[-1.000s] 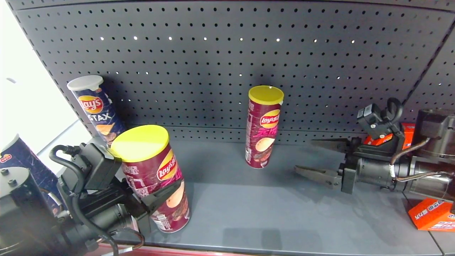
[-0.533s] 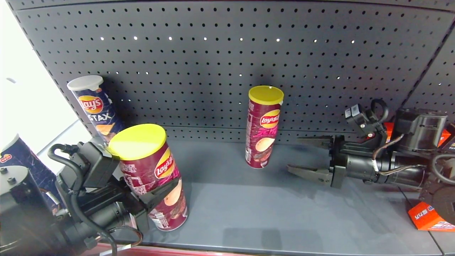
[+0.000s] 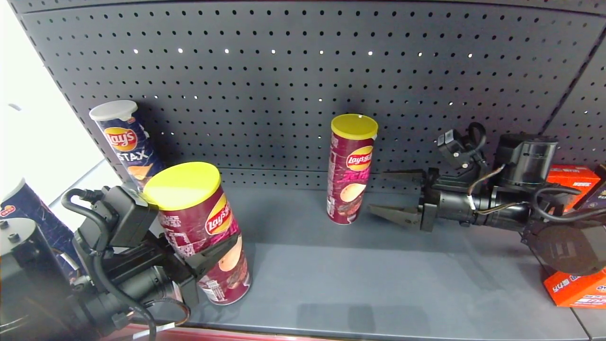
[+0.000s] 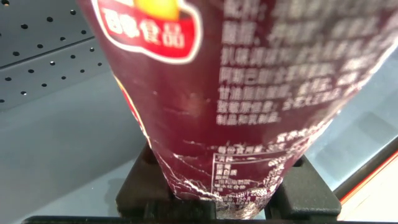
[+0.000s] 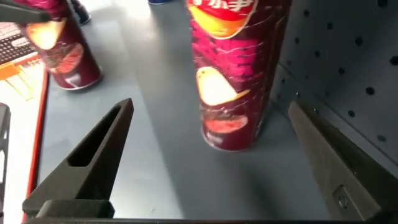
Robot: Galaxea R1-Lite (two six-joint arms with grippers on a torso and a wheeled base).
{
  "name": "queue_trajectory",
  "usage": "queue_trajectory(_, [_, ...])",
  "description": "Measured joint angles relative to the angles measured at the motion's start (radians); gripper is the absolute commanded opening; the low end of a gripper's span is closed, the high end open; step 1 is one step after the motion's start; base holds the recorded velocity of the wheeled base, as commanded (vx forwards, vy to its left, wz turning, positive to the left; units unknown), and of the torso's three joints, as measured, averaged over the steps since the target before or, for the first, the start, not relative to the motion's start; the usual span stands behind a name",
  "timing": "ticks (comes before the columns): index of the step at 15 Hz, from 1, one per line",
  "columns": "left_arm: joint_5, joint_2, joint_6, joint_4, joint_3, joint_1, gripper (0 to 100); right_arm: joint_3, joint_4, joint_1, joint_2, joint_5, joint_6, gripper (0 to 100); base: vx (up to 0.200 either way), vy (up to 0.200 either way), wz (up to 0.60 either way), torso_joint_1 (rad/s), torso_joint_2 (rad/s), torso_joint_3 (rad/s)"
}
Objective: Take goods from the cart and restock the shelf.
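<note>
My left gripper (image 3: pixel 201 253) is shut on a maroon chip can with a yellow lid (image 3: pixel 203 232), tilted near the front left of the grey shelf (image 3: pixel 360 289). That can looms large between the fingers in the left wrist view (image 4: pixel 236 93), and shows farther off in the right wrist view (image 5: pixel 62 43). A second maroon can (image 3: pixel 350 170) stands upright against the pegboard. My right gripper (image 3: pixel 378 191) is open just to the right of it, fingers pointing at it. In the right wrist view this can (image 5: pixel 236 74) stands just ahead of the spread fingers (image 5: pixel 87 162), not between them.
A blue chip can (image 3: pixel 128 142) stands at the back left, and another blue one (image 3: pixel 23 213) sits at the left edge. Orange boxes (image 3: pixel 573 284) lie at the shelf's right end, with one more (image 3: pixel 568 177) behind the right arm. Bare shelf lies between the two maroon cans.
My right arm has moved left along the shelf, bringing its open gripper close to the standing maroon can. The left gripper and its can shifted slightly left.
</note>
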Motion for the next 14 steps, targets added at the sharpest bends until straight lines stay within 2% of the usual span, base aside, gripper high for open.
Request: queue_trajectory(14, [0.0, 0.0, 0.0, 0.001, 0.007, 0.004, 0, -0.242, 0.0, 0.029, 0.258, -0.02, 0.001, 100, 0.0, 0.0, 0.0, 0.0, 0.0, 0.0])
